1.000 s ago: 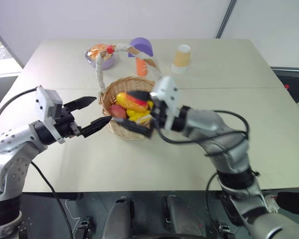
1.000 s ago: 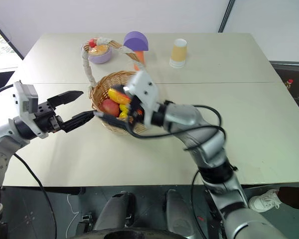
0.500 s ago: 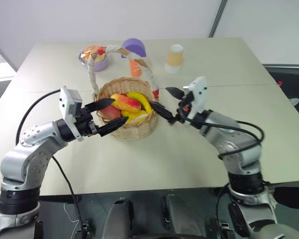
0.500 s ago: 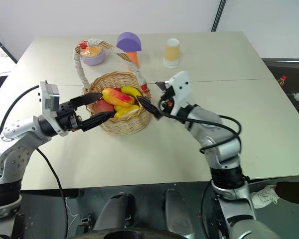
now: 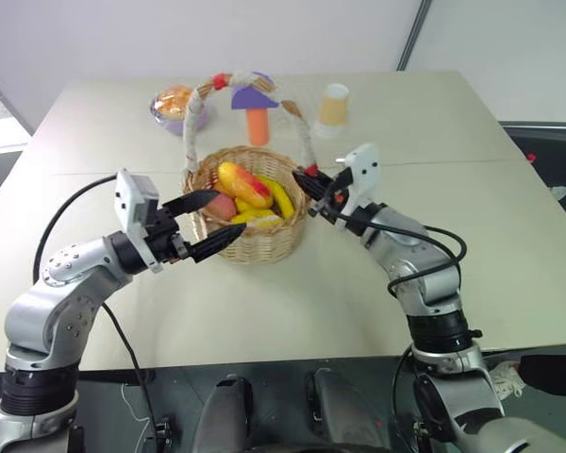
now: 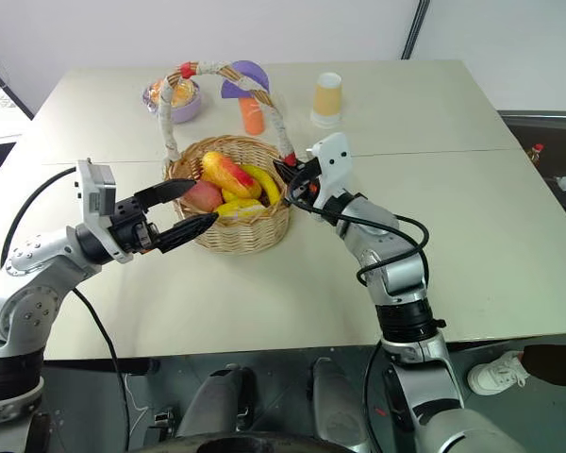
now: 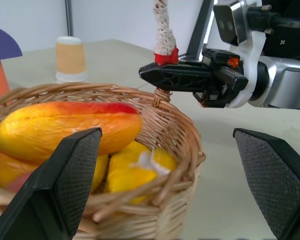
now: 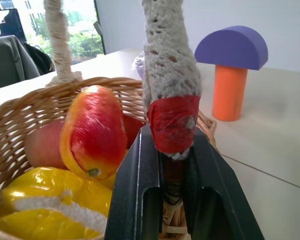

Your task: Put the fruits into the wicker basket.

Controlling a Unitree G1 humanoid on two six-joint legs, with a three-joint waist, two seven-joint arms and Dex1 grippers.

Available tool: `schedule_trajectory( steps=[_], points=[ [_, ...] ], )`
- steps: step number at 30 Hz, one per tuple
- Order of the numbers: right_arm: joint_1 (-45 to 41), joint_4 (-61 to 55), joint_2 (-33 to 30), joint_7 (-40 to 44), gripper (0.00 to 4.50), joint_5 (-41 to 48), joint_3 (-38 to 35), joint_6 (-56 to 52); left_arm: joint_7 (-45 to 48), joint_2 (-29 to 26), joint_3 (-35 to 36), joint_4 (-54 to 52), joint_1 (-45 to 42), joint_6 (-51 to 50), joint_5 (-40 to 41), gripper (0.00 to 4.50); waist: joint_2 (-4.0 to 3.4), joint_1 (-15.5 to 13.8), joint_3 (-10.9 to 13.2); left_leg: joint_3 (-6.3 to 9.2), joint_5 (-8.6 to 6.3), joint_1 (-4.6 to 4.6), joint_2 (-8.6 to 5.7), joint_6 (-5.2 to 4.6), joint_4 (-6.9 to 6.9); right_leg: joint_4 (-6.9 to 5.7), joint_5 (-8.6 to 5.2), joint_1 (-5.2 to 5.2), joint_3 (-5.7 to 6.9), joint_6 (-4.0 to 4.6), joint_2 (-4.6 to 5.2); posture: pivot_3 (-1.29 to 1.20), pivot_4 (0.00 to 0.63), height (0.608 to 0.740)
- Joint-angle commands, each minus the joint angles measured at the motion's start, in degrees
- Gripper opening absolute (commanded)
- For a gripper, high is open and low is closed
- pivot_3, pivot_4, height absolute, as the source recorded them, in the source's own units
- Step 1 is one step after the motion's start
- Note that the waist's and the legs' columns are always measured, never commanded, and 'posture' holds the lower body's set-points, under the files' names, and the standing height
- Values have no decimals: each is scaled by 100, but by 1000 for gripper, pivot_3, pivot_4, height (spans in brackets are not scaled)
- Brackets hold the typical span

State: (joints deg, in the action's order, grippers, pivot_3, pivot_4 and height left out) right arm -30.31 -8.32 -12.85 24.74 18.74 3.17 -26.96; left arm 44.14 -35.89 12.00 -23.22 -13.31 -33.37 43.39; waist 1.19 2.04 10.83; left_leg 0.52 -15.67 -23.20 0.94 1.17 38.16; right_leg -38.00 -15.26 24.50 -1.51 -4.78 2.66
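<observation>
**Right claw pinches the basket handle, left claw spread at the rim**

Right arm reaches forward and in toward the left, elbow low, wrist lifted a touch; its right claw (image 6: pixel 290 171) is pressed together on the foot of the handle (image 8: pixel 171 85), right at the red wrap where the arch meets the rim; left arm bent at the elbow, forearm level, pointing forward and to the right; left claw (image 5: pixel 210 224) spread wide, one finger above the near rim, the other just outside the wall, pinching nothing.

The basket (image 5: pixel 264 241) sits mid-bench, round, tan, tightly woven wicker; the handle is a tall arch bound in white crochet-like cord with red bands, standing upright across the basket from side to side.

Inside, the fruits, all glossy plastic: the mango (image 5: pixel 244 183), a red-and-yellow oblong, lies on top, long axis running from the far left down toward the near right; the banana (image 5: pixel 281 196) curves along the right wall; the lemon (image 8: pixel 50 210) rests low at the front; a pink round one (image 5: pixel 221 208) tucks in beside the left wall.
</observation>
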Motion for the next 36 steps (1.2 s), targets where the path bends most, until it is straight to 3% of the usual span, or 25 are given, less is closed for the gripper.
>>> schedule_trajectory(
  steps=[1,5,10,17,24,29,32,36],
  points=[
    [85,-601,-257,-336,69,-38,-644,148,33,-2,15,-102,-112,35,80,4500,0,-5,0,0,0,-1,0,0,0,0,0,0,0,0,1,0,150,740],
    [485,-452,-1138,-806,69,-411,-1736,340,141,78,-197,47,-282,25,64,4500,0,-155,0,-2,0,-5,-7,0,2,4,0,-2,1,0,6,0,150,740],
    [624,491,-1707,-1483,69,-731,-2715,694,230,224,-441,291,-589,88,-11,4500,-1,-122,0,-18,0,-11,-16,0,1,14,0,-2,0,-1,3,0,150,740],
    [464,1409,-1938,-1703,69,-746,-3038,1051,316,331,-595,460,-779,112,-88,4500,-20,-42,-4,-26,0,9,-3,-1,-2,0,0,-2,-16,0,-20,0,150,740],
    [804,818,-2090,-1732,3501,-799,-3068,833,327,346,-576,554,-743,102,-171,4500,-20,-102,-3,-24,0,5,-2,-1,-1,1,-1,-3,-15,0,-19,0,150,740],
    [1359,190,-2363,-1575,3501,-915,-3237,931,180,210,-473,873,-503,309,-603,4500,-23,-119,-4,-24,0,3,-5,-1,-1,2,-1,-3,-15,-1,-13,0,150,740],
    [1793,-224,-2433,-926,3501,-518,-3277,1070,34,163,-187,1114,-254,479,-773,4500,-22,-101,-4,-23,0,4,-3,-1,-1,3,-1,-3,-15,-1,-17,0,150,740],
    [2497,-842,-2528,171,3501,-322,-2578,1271,-45,202,133,1447,87,794,-929,4500,-23,-83,-4,-23,0,11,1,-2,-2,3,-1,-5,-17,-1,-20,0,150,740]
  ],
)
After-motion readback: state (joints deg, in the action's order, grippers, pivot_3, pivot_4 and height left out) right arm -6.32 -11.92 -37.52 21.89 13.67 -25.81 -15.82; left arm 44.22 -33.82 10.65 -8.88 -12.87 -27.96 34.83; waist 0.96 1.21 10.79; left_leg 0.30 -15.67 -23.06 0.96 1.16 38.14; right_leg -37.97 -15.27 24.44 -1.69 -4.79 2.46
